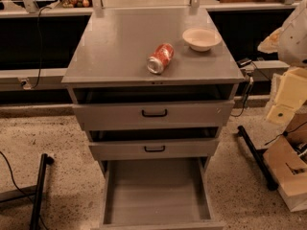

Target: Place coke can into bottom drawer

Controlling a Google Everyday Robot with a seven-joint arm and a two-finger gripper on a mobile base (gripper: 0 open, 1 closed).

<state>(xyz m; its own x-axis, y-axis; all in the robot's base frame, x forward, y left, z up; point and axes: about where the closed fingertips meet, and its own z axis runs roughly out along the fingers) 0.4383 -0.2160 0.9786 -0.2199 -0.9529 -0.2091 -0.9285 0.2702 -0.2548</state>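
Observation:
The coke can (160, 58) lies on its side on the grey cabinet top (115, 47), near the front edge and a little right of centre, its silver end facing the front. The bottom drawer (157, 193) is pulled fully out below and its grey tray holds nothing. My gripper (282, 107) is at the far right edge of the view, beside the cabinet and well apart from the can, well above the height of the cabinet top. It holds nothing that I can see.
A cream bowl (201, 38) stands on the cabinet top right of the can. The two upper drawers (153, 113) with black handles are slightly ajar. A cardboard box (290, 174) and a black bar (256, 155) are on the floor at right, and a black stand (38, 190) at left.

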